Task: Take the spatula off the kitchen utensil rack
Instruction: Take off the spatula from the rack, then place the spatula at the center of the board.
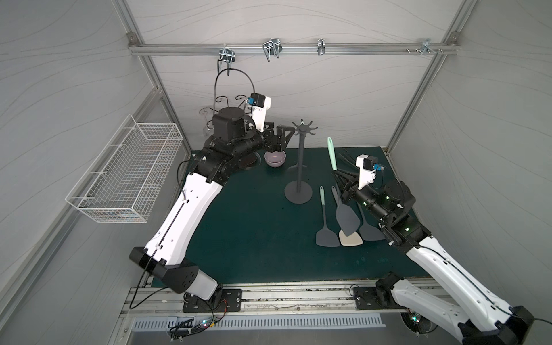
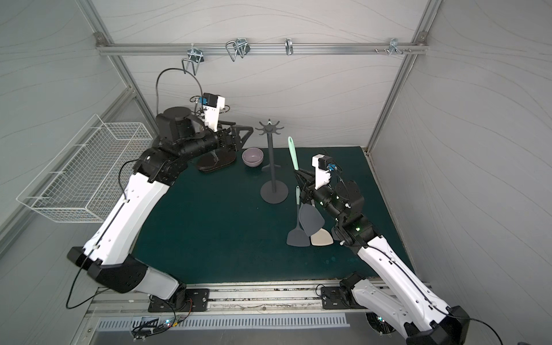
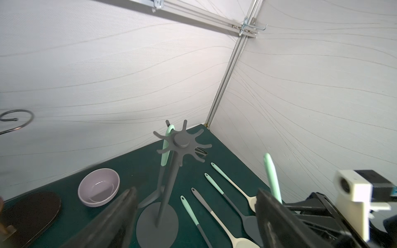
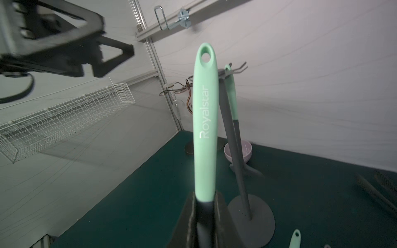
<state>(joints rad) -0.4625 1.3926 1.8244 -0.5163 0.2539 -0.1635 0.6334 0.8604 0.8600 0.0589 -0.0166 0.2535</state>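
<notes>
Nearest on the dark green counter, several loose grey and cream spatulas lie side by side. Just behind them the right end effector is clenched on the dark neck of a mint-handled grey silicone spatula. The spatula is held clear of the hooks, handle tilted upward, just beside the matte dark grey kitchen utensil rack. A second mint-handled utensil hangs from the rack's star-shaped crown. Farther back, the left end effector is released, jaws wide, level with that crown. A round lilac bowl sits on the counter nearby.
</notes>
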